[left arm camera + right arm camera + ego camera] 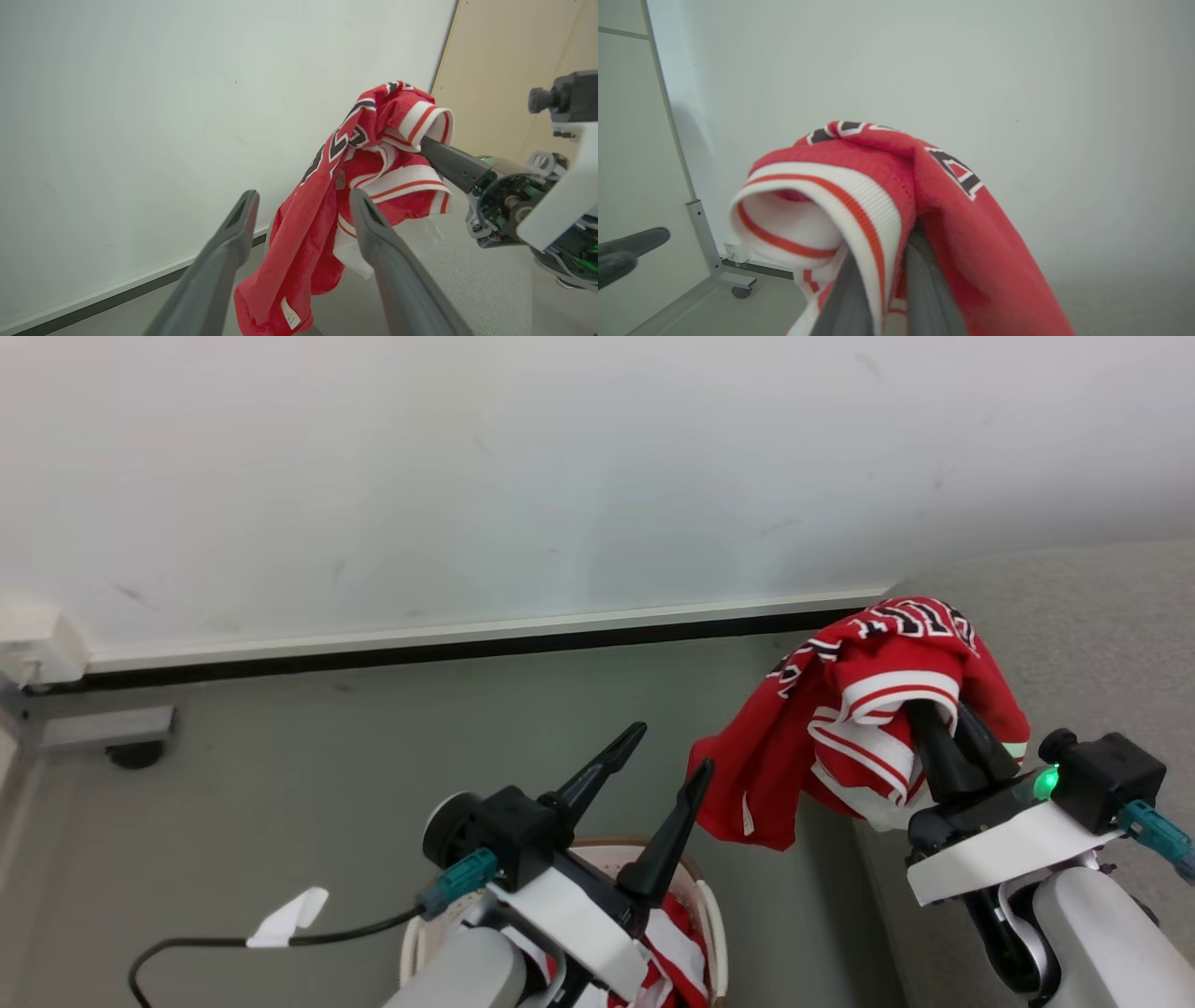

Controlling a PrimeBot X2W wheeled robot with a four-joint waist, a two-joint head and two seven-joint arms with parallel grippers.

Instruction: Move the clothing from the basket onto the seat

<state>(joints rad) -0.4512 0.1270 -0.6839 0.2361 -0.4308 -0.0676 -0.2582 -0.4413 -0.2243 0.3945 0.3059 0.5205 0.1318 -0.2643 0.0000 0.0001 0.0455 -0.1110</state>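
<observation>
Right claw [938, 717] is clenched on the red jersey [803, 747], raised at the right of the frame over the edge of the seat [1083, 616]. Left claw [672, 747] stands released above the basket [714, 910], bottom centre. My worry is the jersey's long tail, which hangs over the floor [373, 756]. If I release here, its weight could drag everything off the seat.

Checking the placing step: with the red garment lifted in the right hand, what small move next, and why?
Probably carry the right hand farther right over the seat. It is shut on the red garment, which hangs partly over the floor beside the seat; the left hand stands open.
</observation>
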